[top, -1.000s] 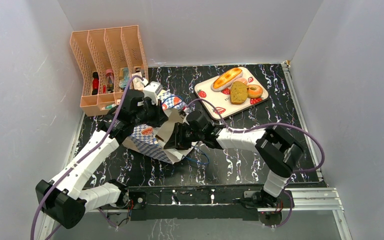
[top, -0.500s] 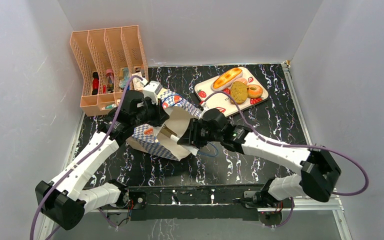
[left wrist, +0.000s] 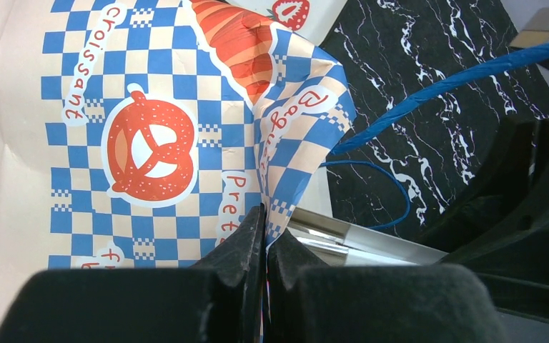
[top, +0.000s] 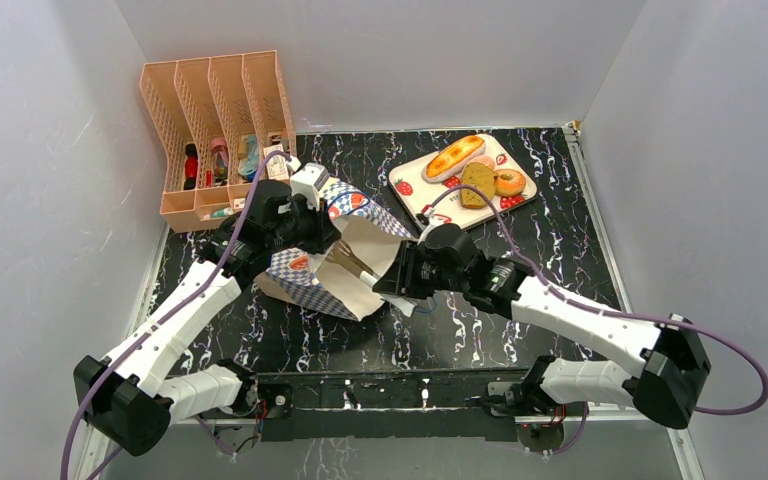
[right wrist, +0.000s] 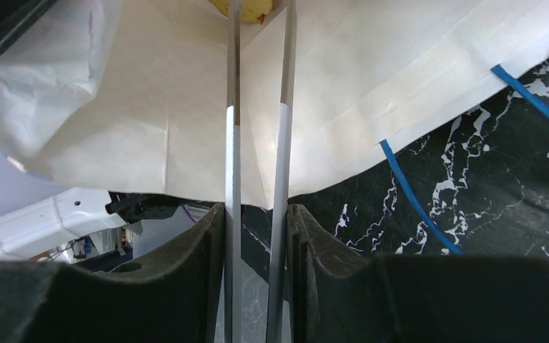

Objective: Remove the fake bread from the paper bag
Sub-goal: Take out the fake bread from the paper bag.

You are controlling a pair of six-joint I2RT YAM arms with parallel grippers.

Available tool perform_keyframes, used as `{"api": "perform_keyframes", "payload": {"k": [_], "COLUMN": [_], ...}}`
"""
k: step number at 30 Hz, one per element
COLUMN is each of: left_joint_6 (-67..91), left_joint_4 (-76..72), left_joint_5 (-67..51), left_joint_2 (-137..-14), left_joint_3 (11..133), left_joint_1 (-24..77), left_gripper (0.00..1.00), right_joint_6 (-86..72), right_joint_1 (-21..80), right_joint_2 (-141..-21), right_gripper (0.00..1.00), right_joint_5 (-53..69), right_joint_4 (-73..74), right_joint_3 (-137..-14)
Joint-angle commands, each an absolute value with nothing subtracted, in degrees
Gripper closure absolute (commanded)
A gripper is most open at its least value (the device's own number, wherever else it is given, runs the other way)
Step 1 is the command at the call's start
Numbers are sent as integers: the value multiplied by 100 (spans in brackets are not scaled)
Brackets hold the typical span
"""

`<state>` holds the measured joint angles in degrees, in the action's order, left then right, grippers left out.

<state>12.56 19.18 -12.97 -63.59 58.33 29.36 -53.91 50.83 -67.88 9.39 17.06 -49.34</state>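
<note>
The paper bag lies on its side with its white inside facing right. My left gripper is shut on its checkered upper rim, holding the mouth up. My right gripper is shut on a pair of silver tongs, and their two arms run between my fingers into the bag. A yellowish piece of fake bread shows at the tong tips, mostly cut off by the frame. A long glazed loaf, a toast slice and a ring donut lie on a tray.
The strawberry-print tray sits at the back right. A peach file rack with small items stands at the back left. Blue cord handles trail on the black marbled table by the bag's mouth.
My right arm has drawn back to the right, its elbow swinging out, so the gripper and tongs have slid back, with the tong tips still in the bag's mouth. The left gripper keeps its hold on the rim.
</note>
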Motion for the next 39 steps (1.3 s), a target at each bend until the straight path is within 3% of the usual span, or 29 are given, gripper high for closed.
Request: {"api": "perform_keyframes", "payload": {"k": [1,13,29,33,39], "left_joint_6": [1213,1231,618,486,449], "left_joint_4": [1831,1812,2567,2732,2405], "left_joint_5": [-1362,-1612,-2082,-2283,-2301], "left_joint_2": [-6292,-6449,-7484,-7527,-7168], "left_joint_3": [6029,6254,7491,7341,6625], "left_joint_1": [2950,2953,3072,3122,3197], "left_gripper": [100,100,100,100,100], "right_joint_6": [-5265,-5408,-5614,-5560,-5295], "right_joint_1": [5049,5054,5054,5060,5063], "right_joint_2": [-6236,-5682,-7119,-7373,-7316], "right_gripper": [100,100,100,99,91], "right_joint_5": [586,780,1030,1202,998], "right_joint_4": [1944,1797,113,-151,-287], "right_joint_3": [-5057,-4685,-4626,-4649,-4360]}}
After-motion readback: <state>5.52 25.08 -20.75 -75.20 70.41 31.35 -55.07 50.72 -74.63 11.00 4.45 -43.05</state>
